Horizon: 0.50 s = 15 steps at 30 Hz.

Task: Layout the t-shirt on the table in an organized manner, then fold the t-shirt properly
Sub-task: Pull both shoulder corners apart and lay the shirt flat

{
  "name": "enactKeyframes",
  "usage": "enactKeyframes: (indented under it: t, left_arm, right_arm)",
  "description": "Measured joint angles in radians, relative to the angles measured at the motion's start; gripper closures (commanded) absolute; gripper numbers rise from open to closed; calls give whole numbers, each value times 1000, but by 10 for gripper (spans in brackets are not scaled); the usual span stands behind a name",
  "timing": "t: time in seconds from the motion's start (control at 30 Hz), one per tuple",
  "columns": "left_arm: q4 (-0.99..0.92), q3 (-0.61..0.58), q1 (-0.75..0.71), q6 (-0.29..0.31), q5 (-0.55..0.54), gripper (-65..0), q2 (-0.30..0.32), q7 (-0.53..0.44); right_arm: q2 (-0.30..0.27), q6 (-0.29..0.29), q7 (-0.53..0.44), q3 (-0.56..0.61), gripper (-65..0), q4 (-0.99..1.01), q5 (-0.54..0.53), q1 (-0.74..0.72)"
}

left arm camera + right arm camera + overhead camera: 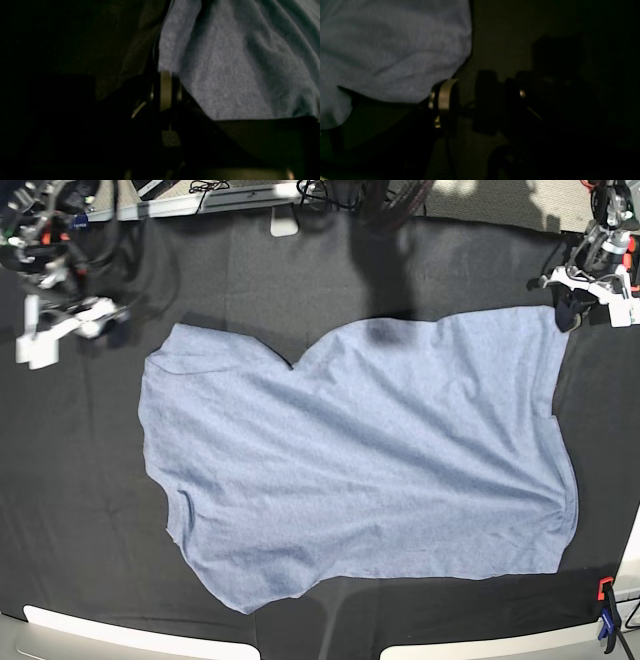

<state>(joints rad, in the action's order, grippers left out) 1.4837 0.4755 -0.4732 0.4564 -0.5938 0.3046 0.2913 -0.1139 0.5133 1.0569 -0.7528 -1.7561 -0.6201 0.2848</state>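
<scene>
Left wrist view: the left gripper [165,91] sits pressed together at the edge of the t-shirt [232,72], though whether cloth is pinched cannot be told in the dark. Right wrist view: the right gripper [467,97] stands spread beside the shirt's edge, holding nothing. Base view: the shirt lies spread, plain side up and still wrinkled, on the table [80,510]; layout looks nearly done and all folds remain.

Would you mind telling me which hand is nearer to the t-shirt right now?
Left. The left hand is at the t-shirt's far corner, shut. The right hand hangs just off the opposite corner, over the table.
</scene>
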Motion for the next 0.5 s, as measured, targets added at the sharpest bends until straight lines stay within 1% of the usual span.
enactKeyframes:
  t: [0.1, 0.13, 0.2, 0.27, 0.4, 0.43, 0.5]
  left_arm:
    - [0, 0, 0, 0, 0, 0, 0, 0]
    - [0, 0, 0, 0, 0, 0, 0, 0]
    - [0, 0, 0, 0, 0, 0, 0, 0]
    - [0, 0, 0, 0, 0, 0, 0, 0]
    - [0, 0, 0, 0, 0, 0, 0, 0]
    - [0, 0, 0, 0, 0, 0, 0, 0]
    - [0, 0, 0, 0, 0, 0, 0, 0]
  right_arm:
    - [0, 0, 0, 31, -276, 44, 14, 1]
    - [0, 9, -1, 45, -275, 50, 13, 1]
    - [1, 14, -46, 75, -275, 54, 12, 0]
    - [0, 15, -71, 103, -275, 53, 6, -2]
    - [0, 13, -72, 163, -275, 54, 10, 1]
    - [0, -14, -74, 178, -275, 54, 10, 1]
    - [0, -27, -97, 203, -275, 61, 10, 0]
